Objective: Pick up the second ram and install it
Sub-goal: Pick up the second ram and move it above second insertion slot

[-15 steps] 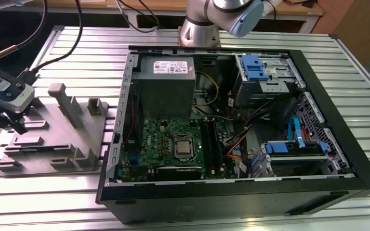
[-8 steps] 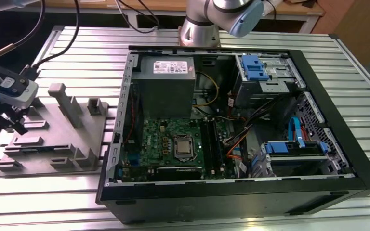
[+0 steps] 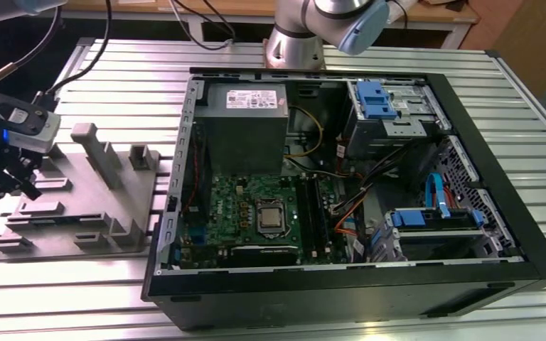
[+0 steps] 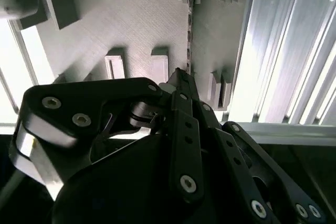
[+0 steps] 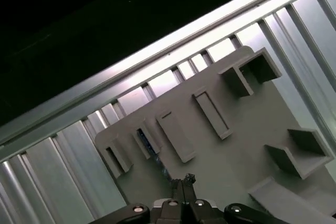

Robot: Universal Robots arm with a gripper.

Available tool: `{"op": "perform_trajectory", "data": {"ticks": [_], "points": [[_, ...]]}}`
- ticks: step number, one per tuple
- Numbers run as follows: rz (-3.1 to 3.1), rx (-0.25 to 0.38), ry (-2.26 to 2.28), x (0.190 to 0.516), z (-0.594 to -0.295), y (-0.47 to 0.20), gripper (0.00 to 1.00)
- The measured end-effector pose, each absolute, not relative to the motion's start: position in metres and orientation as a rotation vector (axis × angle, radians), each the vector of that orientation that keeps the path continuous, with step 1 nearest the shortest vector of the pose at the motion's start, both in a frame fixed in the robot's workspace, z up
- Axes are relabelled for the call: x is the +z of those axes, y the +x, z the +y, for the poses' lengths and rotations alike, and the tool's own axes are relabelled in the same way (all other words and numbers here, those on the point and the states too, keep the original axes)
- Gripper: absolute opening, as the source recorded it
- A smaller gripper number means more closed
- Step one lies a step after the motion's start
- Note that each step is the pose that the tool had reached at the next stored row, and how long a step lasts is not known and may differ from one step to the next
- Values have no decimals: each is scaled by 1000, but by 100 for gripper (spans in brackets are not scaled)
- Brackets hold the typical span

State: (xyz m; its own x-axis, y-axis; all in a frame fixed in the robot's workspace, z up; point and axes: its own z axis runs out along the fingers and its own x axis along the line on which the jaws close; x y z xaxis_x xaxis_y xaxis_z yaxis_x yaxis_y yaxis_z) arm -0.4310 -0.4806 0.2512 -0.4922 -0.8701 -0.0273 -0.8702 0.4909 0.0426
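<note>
At the exterior view's left, over the ribbed aluminium slat table [image 3: 65, 284]: black linkage-fingered gripper [image 3: 12, 181], above the left edge of the grey moulded plastic fixture tray [image 3: 111, 192]. Fingers drawn tight together, tips side by side in both wrist views [image 4: 181, 74] [image 5: 184, 181].

The second ram [image 4: 189, 30], a thin dark board seen edge-on, stands in the tray's [image 4: 136, 19] slots, its near end right at the fingertips. They do not pinch it. First wrist view: same board [image 5: 148, 142], bluish, between small tray [image 5: 231, 171] blocks.

To the right, well apart: open black tower computer case [image 3: 349, 284] with green motherboard [image 3: 244, 206]
</note>
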Motion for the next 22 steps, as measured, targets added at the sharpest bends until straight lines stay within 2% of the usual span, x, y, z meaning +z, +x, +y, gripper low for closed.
{"op": "perform_trajectory", "data": {"ticks": [22], "points": [[2350,79,-2095,242,-481,-431,7]]}}
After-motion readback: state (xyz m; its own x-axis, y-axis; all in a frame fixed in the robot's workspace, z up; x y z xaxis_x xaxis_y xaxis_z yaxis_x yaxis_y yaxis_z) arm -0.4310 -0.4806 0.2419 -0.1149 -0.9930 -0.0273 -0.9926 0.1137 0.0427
